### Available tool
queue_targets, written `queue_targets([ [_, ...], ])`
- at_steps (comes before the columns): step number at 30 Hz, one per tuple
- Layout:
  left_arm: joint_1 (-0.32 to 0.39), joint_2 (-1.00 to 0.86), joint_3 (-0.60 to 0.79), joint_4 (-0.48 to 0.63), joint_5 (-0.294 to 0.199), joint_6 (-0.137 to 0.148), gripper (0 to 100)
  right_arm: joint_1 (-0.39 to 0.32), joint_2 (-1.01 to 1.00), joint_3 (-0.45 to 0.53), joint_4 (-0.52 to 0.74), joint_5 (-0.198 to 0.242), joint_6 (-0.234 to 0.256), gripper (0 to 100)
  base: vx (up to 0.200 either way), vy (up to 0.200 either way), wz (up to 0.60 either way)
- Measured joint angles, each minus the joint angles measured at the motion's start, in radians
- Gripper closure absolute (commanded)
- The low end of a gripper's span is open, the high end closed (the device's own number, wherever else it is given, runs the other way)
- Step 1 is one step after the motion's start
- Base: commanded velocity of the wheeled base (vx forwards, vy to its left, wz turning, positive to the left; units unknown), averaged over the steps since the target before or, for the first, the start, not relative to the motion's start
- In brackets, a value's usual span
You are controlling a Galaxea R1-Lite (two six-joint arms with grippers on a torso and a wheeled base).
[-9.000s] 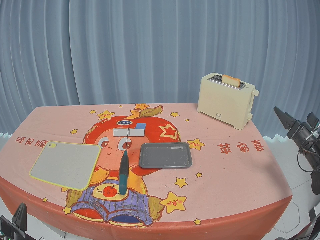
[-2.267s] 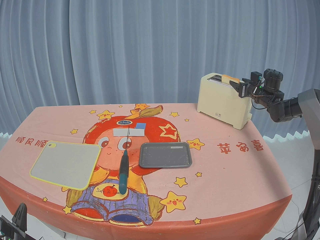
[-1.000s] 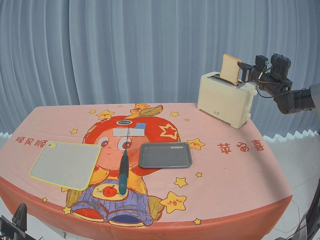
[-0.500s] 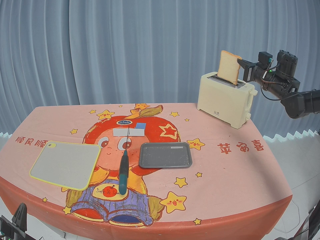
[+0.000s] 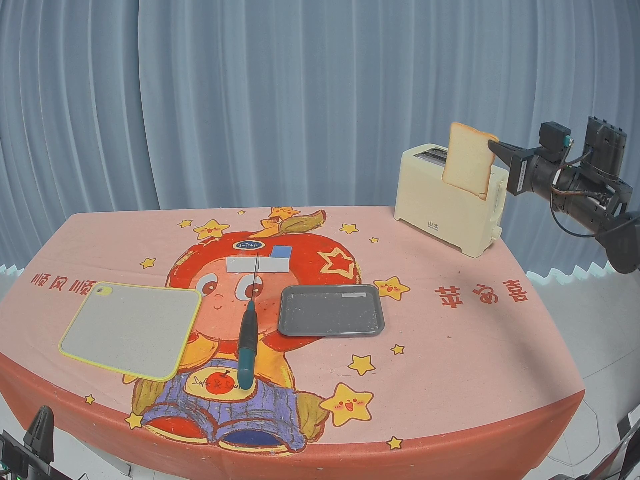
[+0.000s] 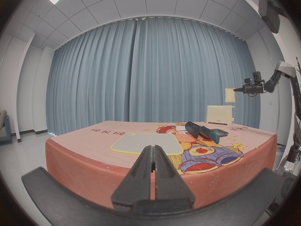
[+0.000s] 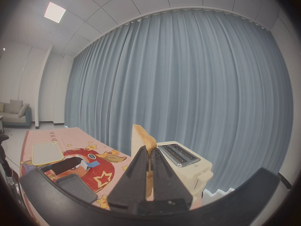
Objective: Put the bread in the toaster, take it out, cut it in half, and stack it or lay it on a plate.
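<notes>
Head view, right of frame: my right jaws are clamped on the right edge of the bread (image 5: pixel 470 160), a single slice held upright in the air, clear of the slots and overlapping the upper right corner of the cream toaster (image 5: pixel 433 205), which stands at the far right of the bench (image 5: pixel 467 341). Centre of frame: the grey plate (image 5: pixel 331 310), with the knife (image 5: pixel 247 345) just to its left and the cutting board (image 5: pixel 130 328) further left, each lying apart. Lower left corner: my left jaws, pressed together on nothing, below the bench edge.
</notes>
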Motion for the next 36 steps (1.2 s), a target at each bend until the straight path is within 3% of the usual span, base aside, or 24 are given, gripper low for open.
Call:
queue_targets([
  [12, -0.001, 0.0, 0.0, -0.001, 0.001, -0.001, 100, 0.022, -0.125, 0.151, 0.0, 0.004, 0.013, 100, 0.0, 0.0, 0.0],
  [28, 0.0, 0.0, 0.0, 0.001, 0.001, -0.001, 100, 0.05, -0.284, 0.374, -0.01, 0.005, 0.074, 100, 0.0, 0.0, 0.0],
  [36, 0.0, 0.0, 0.0, 0.001, 0.001, -0.001, 100, 0.042, -0.357, 0.546, -0.194, 0.006, 0.087, 100, 0.0, 0.0, 0.0],
])
